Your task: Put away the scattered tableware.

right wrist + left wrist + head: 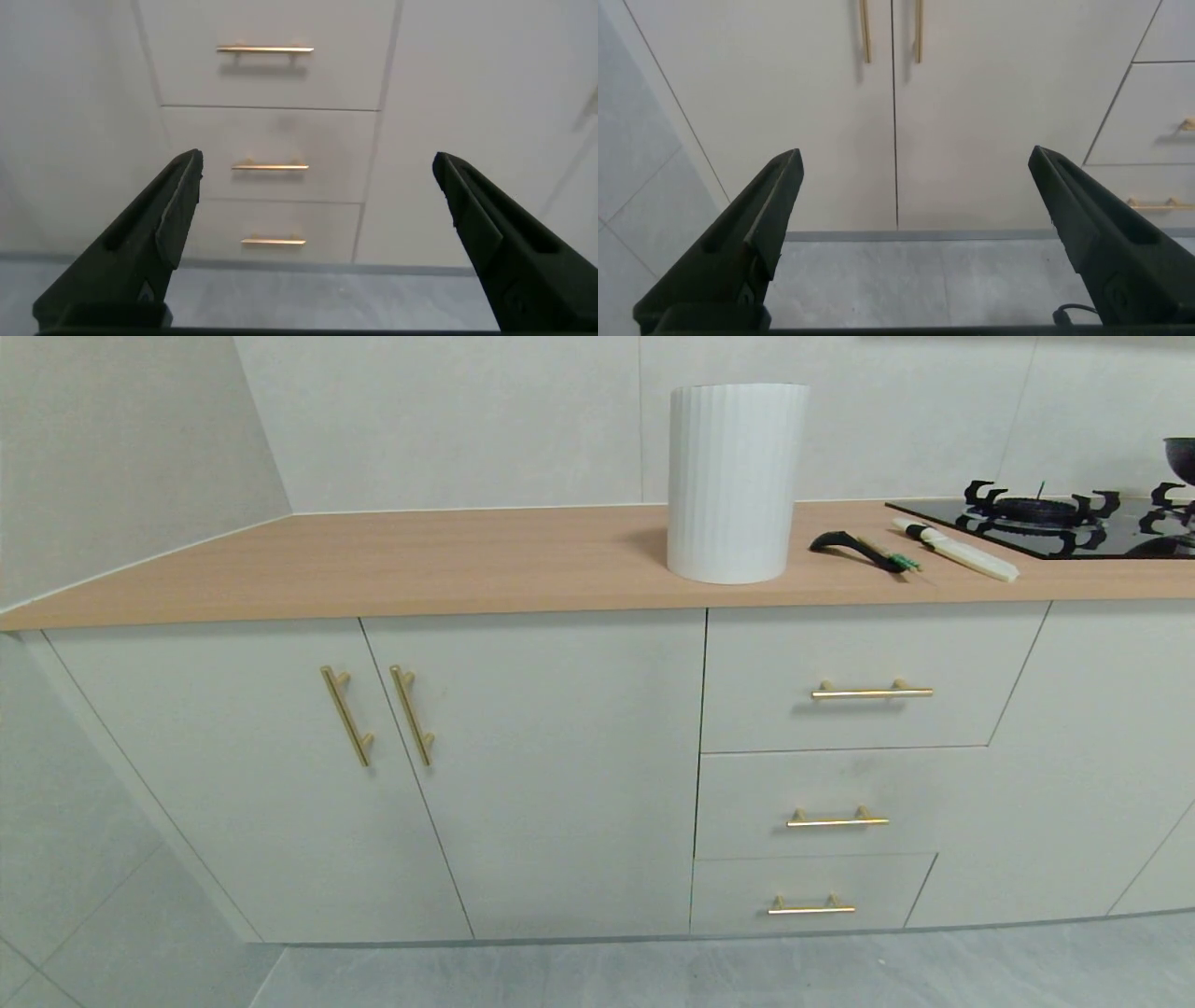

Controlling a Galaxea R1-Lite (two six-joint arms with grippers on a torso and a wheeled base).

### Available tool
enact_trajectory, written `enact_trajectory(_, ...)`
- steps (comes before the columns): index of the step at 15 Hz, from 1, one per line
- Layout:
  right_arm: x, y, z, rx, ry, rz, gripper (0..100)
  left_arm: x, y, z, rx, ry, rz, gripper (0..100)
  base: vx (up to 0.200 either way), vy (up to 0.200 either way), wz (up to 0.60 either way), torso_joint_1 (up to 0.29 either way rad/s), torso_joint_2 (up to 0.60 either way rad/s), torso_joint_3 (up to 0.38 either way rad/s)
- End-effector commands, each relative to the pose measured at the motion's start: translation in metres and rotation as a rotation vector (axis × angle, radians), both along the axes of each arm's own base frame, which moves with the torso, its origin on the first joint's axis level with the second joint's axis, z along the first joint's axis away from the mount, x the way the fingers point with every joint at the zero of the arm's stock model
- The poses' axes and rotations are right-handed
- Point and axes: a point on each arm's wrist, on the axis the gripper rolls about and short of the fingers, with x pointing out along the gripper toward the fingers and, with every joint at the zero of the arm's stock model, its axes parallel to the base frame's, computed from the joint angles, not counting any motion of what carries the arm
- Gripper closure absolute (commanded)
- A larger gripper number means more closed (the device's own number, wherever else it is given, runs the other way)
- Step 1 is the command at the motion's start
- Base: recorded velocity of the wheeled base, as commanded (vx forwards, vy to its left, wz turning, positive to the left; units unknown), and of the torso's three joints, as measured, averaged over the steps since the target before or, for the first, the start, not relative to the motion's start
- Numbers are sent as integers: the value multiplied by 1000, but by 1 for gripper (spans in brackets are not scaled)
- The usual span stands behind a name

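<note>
On countertop: one white ribbed holder. Just right of it, three loose pieces near the hob: black utensil, green-banded sticks, cream utensil. Below: two doors, three drawers. Left gripper and right gripper both spread wide, empty, facing the cabinet fronts.

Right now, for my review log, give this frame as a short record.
tableware: black utensil and white utensil lying loose on countertop, beside stove
container: white ribbed holder, upright, to their left
left gripper: open, facing cabinet doors
right gripper: open, facing drawers
</note>
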Motion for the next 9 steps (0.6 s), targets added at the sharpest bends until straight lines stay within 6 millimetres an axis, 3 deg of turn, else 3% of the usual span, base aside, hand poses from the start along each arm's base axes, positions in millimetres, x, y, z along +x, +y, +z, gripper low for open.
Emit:
enact_trajectory(1, 33, 2, 25, -5, 208, 113, 0, 0, 0, 0, 0, 0, 1, 0, 0, 0, 0, 0, 0, 0)
enact_trajectory(2, 43, 4, 29, -7, 265, 138, 0, 0, 0, 0, 0, 0, 1, 0, 0, 0, 0, 0, 0, 0)
enact_trajectory(6, 121, 18, 56, -29, 515, 222, 0, 0, 0, 0, 0, 0, 1, 0, 0, 0, 0, 0, 0, 0)
enact_trajectory(8, 155, 24, 55, -33, 575, 221, 0, 0, 0, 0, 0, 0, 1, 0, 0, 0, 0, 0, 0, 0)
enact_trajectory(9, 182, 28, 48, -35, 612, 216, 0, 0, 0, 0, 0, 0, 1, 0, 0, 0, 0, 0, 0, 0)
